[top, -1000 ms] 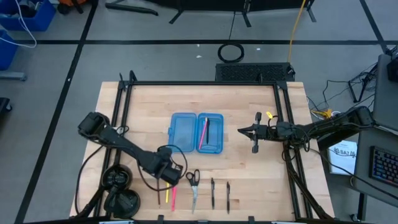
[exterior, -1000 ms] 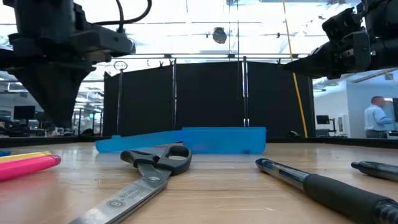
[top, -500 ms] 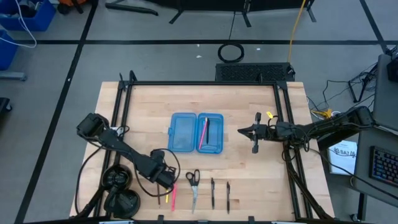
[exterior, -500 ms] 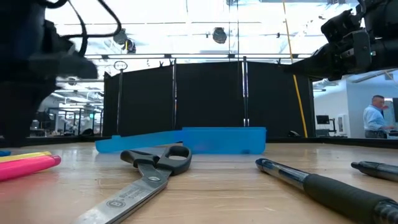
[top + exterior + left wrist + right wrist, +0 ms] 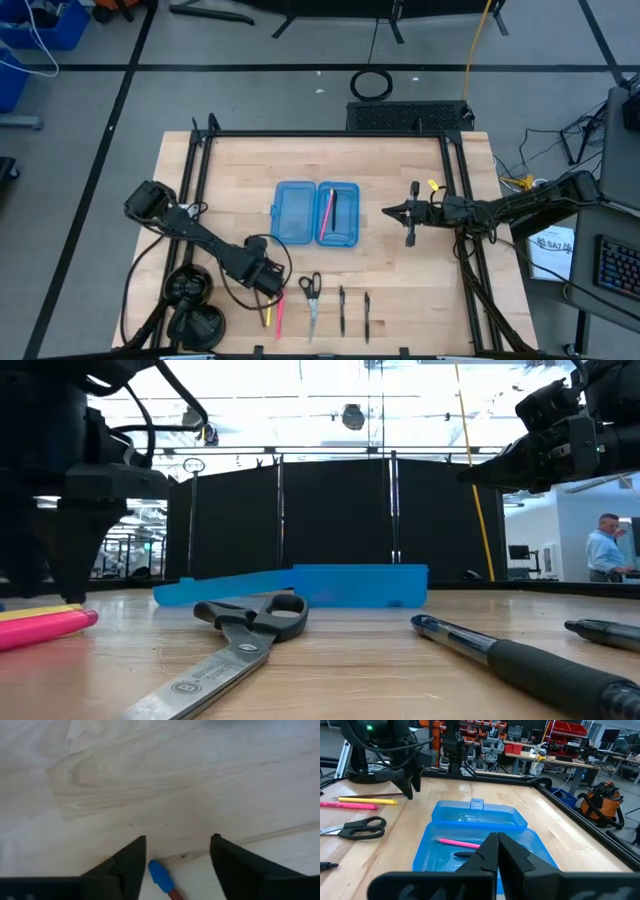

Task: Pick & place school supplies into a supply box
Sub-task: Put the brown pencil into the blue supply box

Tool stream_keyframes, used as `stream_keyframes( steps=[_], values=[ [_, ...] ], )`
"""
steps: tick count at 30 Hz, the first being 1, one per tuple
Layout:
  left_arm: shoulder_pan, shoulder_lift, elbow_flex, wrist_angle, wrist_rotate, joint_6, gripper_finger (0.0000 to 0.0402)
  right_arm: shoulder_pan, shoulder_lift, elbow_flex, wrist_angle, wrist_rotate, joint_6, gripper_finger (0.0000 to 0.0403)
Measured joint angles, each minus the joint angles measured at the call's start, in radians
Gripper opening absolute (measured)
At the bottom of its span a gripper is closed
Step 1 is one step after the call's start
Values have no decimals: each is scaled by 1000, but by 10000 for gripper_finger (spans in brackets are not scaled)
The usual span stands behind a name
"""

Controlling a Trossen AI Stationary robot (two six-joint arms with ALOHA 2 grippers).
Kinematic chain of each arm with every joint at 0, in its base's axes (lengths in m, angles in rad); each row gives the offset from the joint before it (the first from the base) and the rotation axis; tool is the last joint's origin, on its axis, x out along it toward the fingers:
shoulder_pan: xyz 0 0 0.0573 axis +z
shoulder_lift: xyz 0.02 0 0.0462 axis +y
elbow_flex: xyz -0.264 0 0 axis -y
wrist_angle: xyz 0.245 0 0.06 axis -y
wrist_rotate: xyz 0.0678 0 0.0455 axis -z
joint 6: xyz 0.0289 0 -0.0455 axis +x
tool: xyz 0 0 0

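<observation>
Your left gripper (image 5: 268, 287) hangs low over the near edge of the table (image 5: 230, 180), fingers spread apart with nothing between them. In the left wrist view the blue-capped end of a pencil (image 5: 161, 878) lies on the wood in the gap, closer to one fingertip than the other. From above this looks like the brown pencil, with the yellow one lying just beside it on the side toward the scissors (image 5: 311, 295).

To take it cleanly, shift the gripper sideways until the shaft sits midway between the fingertips, then move along the pencil away from the cap so you grip nearer its middle; a hold at the very tip would likely let it swing. Descend until the fingertips almost touch the wood before you close. Keep the finger on the yellow pencil's side from landing on that pencil, since the two lie close together and one could roll the other.

The blue pencil case (image 5: 316, 213) lies open beyond the gripper, toward the middle of the table, already holding a pink pen and a dark one in the half nearer the right arm. Your right gripper (image 5: 412, 213) waits beside that half, fingers pressed together and empty. Two dark pens (image 5: 353, 311) lie past the scissors.
</observation>
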Motion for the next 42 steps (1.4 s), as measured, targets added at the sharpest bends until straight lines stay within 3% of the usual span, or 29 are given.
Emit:
stream_keyframes(
  steps=[5,9,14,27,36,42],
  values=[
    [-15,0,0,-12,144,-145,256,0,0,0,0,0,0,0],
    [-47,0,0,0,144,-293,257,0,0,0,-8,0,-1,0],
    [-61,0,0,-1,79,-345,232,0,0,0,-10,0,-3,0],
    [-37,112,9,40,105,-255,118,0,0,0,-13,0,0,0],
    [-13,110,12,49,82,-146,25,0,0,0,-14,0,0,0],
    [-1,109,21,38,72,-98,29,0,0,0,-15,0,0,0]
  ],
)
